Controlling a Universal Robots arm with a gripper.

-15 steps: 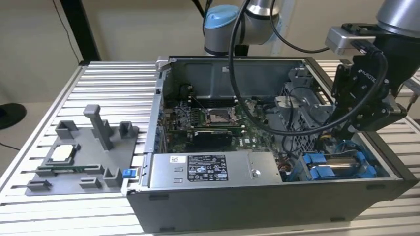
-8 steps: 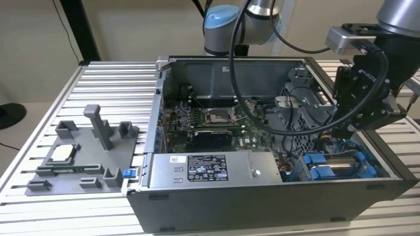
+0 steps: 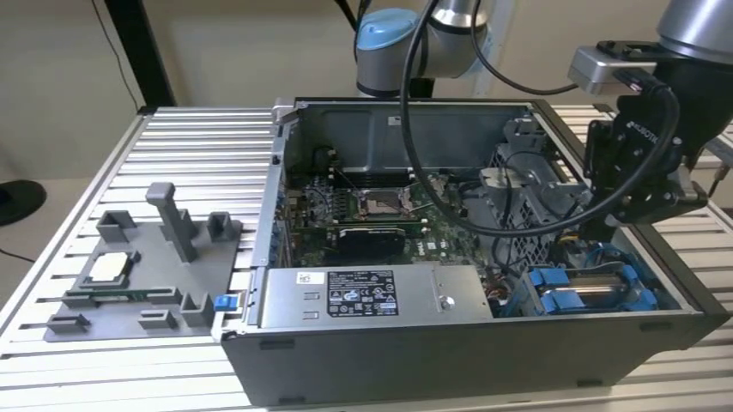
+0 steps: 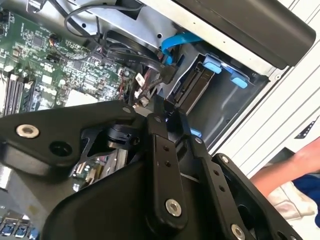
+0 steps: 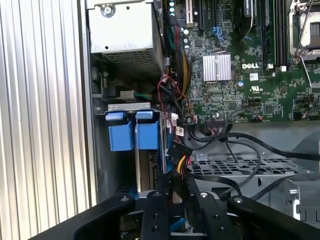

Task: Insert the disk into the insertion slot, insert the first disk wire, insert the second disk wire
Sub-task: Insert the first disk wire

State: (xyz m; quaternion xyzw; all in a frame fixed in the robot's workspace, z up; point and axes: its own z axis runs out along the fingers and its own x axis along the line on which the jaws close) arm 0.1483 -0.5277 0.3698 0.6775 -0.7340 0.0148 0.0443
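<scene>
The disk [image 3: 592,288], silver-grey in a bright blue frame, sits inside the insertion slot [image 3: 668,292] at the case's corner on the exterior view's right. In both wrist views the disk [image 4: 194,89] [image 5: 146,172] shows edge-on beneath its blue tabs [image 5: 128,135]. My gripper [image 3: 578,232] hangs just above the slot's inner end. Its black fingers [image 5: 156,210] are shut on the black plug of a disk wire [image 5: 176,172] with yellow strands, right beside the disk's end. The gripper [image 4: 167,112] tip sits close to the disk's connector edge; I cannot tell if they touch.
The grey power-supply box [image 3: 366,296] lies along the case front, with the motherboard [image 3: 366,215] behind it. A perforated metal cage [image 5: 240,167] and loose black cables crowd the gripper. A grey fixture block [image 3: 149,266] stands on the slatted table. A person's arm [image 4: 295,160] is outside the case.
</scene>
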